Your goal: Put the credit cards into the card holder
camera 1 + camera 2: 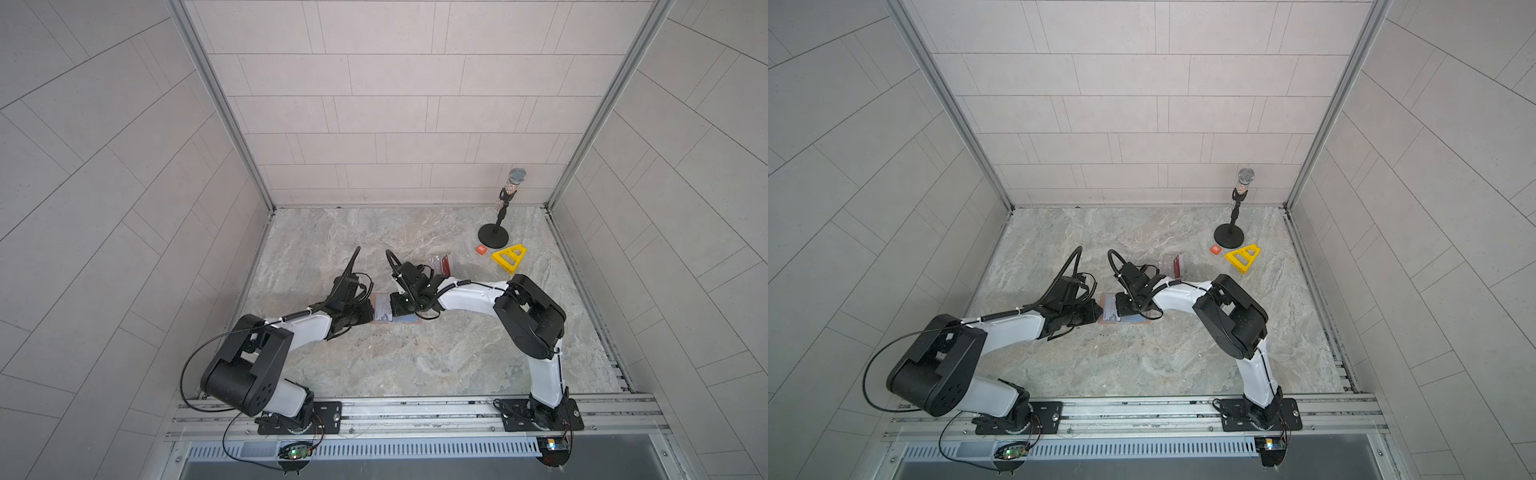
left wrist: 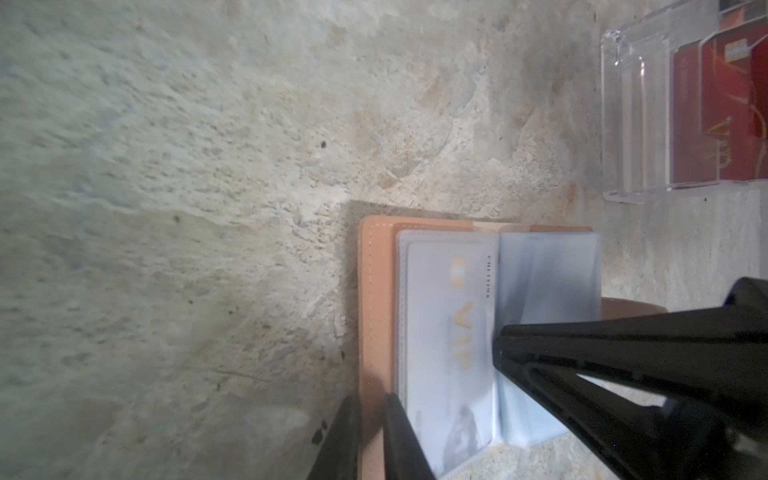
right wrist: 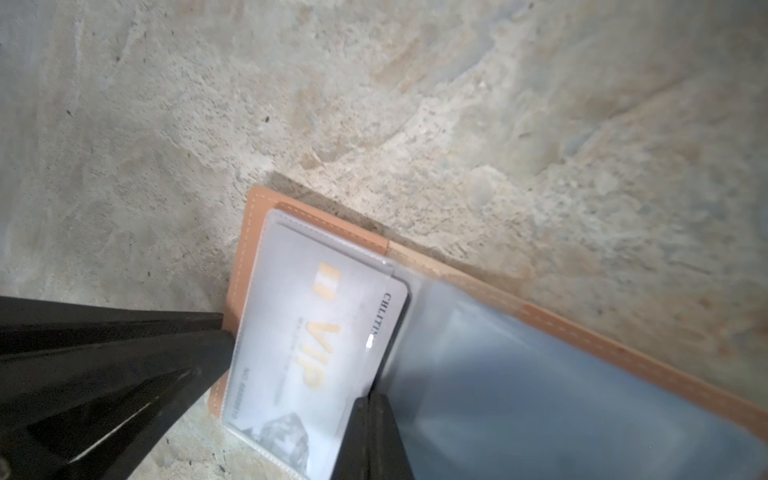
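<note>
Centre-table in both top views, the card holder [image 1: 409, 319] lies open: left gripper [image 1: 371, 312] at its nine o'clock edge, right gripper [image 1: 395, 311] over its middle, dark red cards [image 1: 445, 264] waiting in the clear box [image 1: 436, 266] at one o'clock. Left wrist view — jaws nipped onto the card holder's tan edge, probably anchoring it against sliding. Right wrist view — fingers shut tight, seemingly empty, tips at the outer edge of the whitish card [image 3: 316, 332], likely nudging it home into its clear sleeve [image 3: 266, 232].
</note>
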